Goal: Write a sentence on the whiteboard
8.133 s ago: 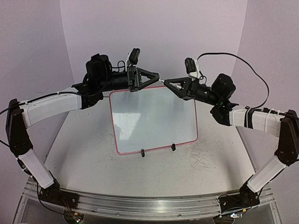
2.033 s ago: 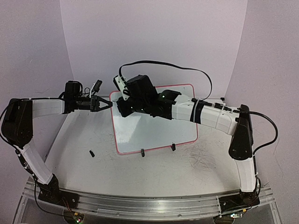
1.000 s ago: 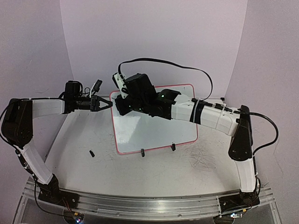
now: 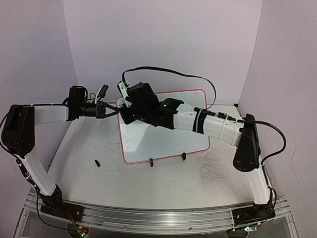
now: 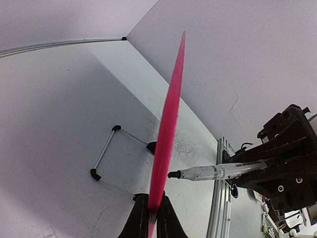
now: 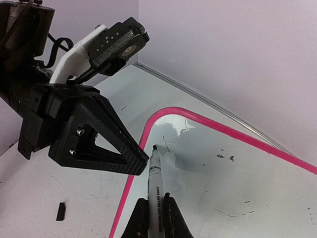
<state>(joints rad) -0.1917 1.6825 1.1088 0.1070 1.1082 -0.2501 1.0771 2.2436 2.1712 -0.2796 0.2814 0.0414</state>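
The whiteboard [image 4: 166,141] stands tilted on the table, white with a pink rim. My left gripper [image 4: 113,112] is shut on the rim of its left edge, and the left wrist view shows the pink edge [image 5: 168,124] pinched between the jaws [image 5: 151,218]. My right gripper [image 6: 154,202] is shut on a white marker [image 6: 155,173] with the cap off. The black tip [image 6: 154,147] sits at the board's top-left corner, next to the left gripper's finger [image 6: 99,136]. No readable sentence shows, only a short thin stroke [image 6: 165,145] beside the tip and faint smudges.
The marker's black cap [image 4: 97,162] lies on the table left of the board. Two black clip feet [image 4: 151,161] hold the board's lower edge, and a wire stand [image 5: 106,151] props it behind. My right forearm [image 4: 208,124] crosses over the board's upper half. An aluminium rail [image 4: 148,218] runs along the near edge.
Over the last two seconds my right wrist has crept a little left toward the board's top-left corner. The left arm and the board have stayed put.
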